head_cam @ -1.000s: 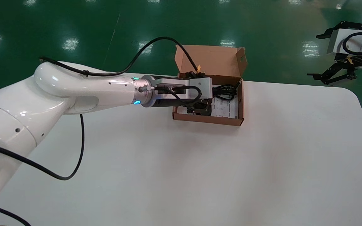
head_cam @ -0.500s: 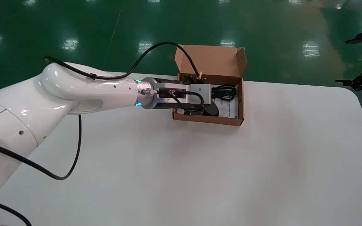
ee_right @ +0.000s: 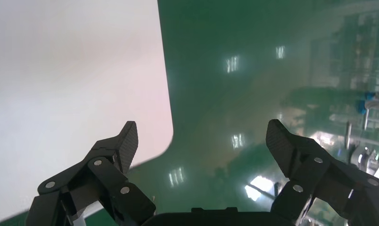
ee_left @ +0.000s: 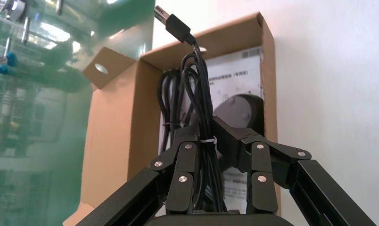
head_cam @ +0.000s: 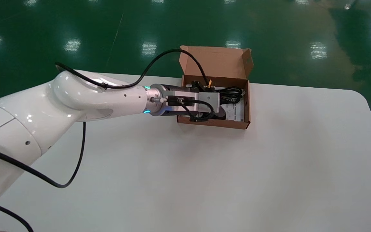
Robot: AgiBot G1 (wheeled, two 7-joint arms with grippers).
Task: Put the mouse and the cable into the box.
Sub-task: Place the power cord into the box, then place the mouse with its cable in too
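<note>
**Head view.** The left arm extends across the white tabletop and over the open cardboard box. The box stands near the far edge with its lid flap upright. Inside it, black loops of the cable occupy the far right corner. The black mouse lies close to the near wall on a printed leaflet.

**Left wrist view.** The left pincer is closed on the cable, clamping the coiled bundle at its white tie. The bundle lies within the box outline; whether it rests on the box floor cannot be determined. Its USB plug projects past the end of the box. The mouse sits just beyond the fingertips, apart from them. The leaflet carries a barcode and lines of small print, none of it legible.

**Right wrist view.** The right pincer is parked off the tabletop corner, above the green floor. Its fingers are spread wide and hold nothing.
</note>
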